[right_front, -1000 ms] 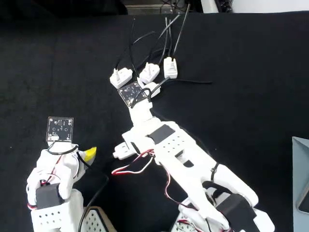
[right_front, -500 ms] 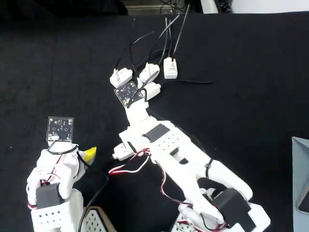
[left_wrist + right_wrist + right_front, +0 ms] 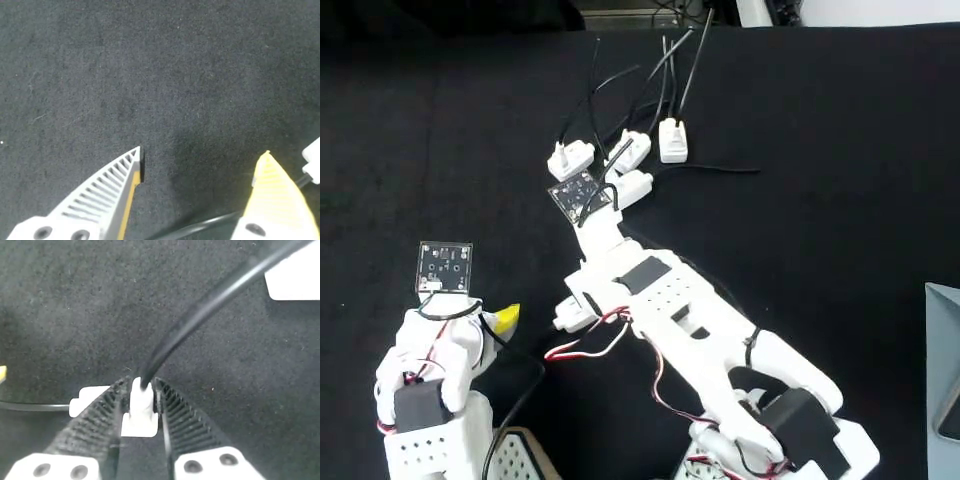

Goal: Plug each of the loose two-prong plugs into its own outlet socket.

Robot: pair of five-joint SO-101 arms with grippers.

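- Black cloth (image 3: 840,200) covers the whole table, and nothing on it looks fastened down.
- One white plug (image 3: 141,405) sits near the middle of the table, pinched between the jaws of the right gripper (image 3: 140,384), which are closed tight on its narrow body.
- Its stiff black cable (image 3: 210,315) rises straight out of the grip; any drag on it could twist the plug and throw the prongs off line.
- Four white connector bodies (image 3: 630,150) lie just beyond, among crossing leads. A push that is slightly off would probably shove a loose socket away rather than seat the plug, or snag a neighbouring lead.
- The left gripper (image 3: 202,151) hangs over bare cloth near the table's near-left corner, jaws wide apart, well away and bracing nothing.
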